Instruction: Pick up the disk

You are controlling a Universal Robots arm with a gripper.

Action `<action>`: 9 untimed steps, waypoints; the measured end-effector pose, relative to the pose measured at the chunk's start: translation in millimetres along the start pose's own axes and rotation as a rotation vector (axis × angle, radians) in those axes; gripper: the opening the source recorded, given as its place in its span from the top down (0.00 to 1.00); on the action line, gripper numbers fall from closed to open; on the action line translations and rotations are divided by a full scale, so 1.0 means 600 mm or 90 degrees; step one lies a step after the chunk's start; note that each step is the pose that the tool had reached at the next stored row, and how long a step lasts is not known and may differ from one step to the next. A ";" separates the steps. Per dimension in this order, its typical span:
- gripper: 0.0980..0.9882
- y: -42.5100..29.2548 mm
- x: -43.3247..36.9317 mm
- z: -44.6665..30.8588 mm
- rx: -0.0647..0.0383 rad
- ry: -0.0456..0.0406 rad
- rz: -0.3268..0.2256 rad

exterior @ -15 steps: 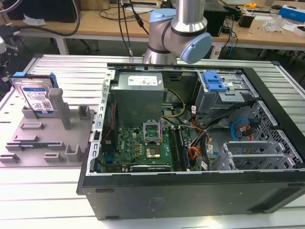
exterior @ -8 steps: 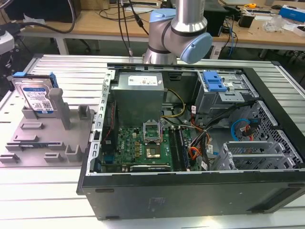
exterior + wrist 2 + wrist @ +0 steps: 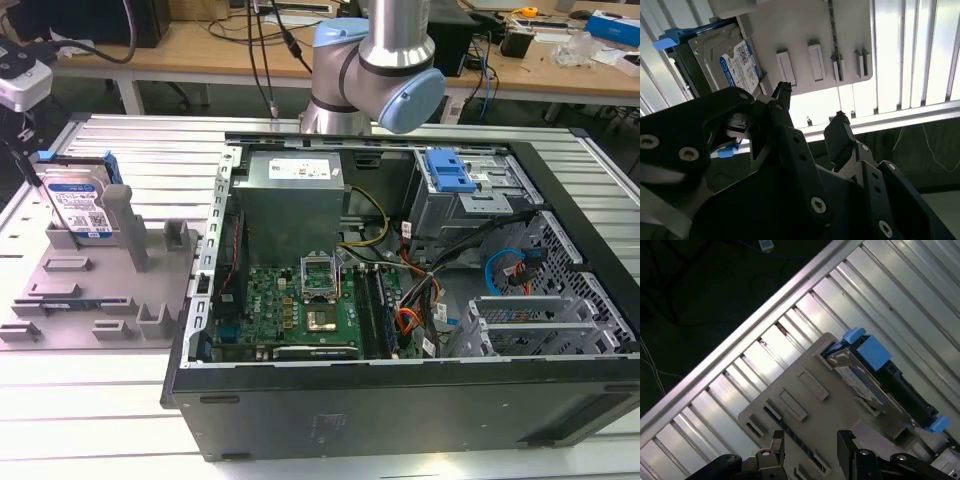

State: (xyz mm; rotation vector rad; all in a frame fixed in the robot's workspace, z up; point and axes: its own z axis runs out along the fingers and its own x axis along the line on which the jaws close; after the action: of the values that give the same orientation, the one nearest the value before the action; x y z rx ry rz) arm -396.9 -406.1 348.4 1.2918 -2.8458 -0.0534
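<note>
The disk (image 3: 78, 205) is a silver hard drive with a white-and-blue label and blue side rails. It stands on edge in a slot of the grey fixture plate (image 3: 90, 290) at the exterior view's left. Both wrist views look down on the disk (image 3: 737, 65) (image 3: 860, 380) and the fixture plate (image 3: 805, 35) (image 3: 805, 410). My gripper (image 3: 811, 105) (image 3: 811, 440) hangs above the plate, off to one side of the disk and apart from it. Its black fingers (image 3: 840, 125) stand open with nothing between them.
An open computer case (image 3: 400, 300) takes up the middle and the exterior view's right, with a blue drive caddy (image 3: 448, 170) inside. The ribbed metal table (image 3: 140, 150) ends at an edge (image 3: 740, 335) close to the fixture. The arm's base (image 3: 380, 70) stands behind the case.
</note>
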 end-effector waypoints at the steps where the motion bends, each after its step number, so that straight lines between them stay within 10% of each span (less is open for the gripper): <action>1: 0.50 0.000 0.000 0.000 0.000 0.0004 -0.011; 9: 0.50 0.000 0.000 0.002 0.000 0.0051 -0.134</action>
State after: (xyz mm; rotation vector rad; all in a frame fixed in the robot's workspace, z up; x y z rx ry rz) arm -396.9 -406.1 347.0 1.5823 -2.6910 -0.0504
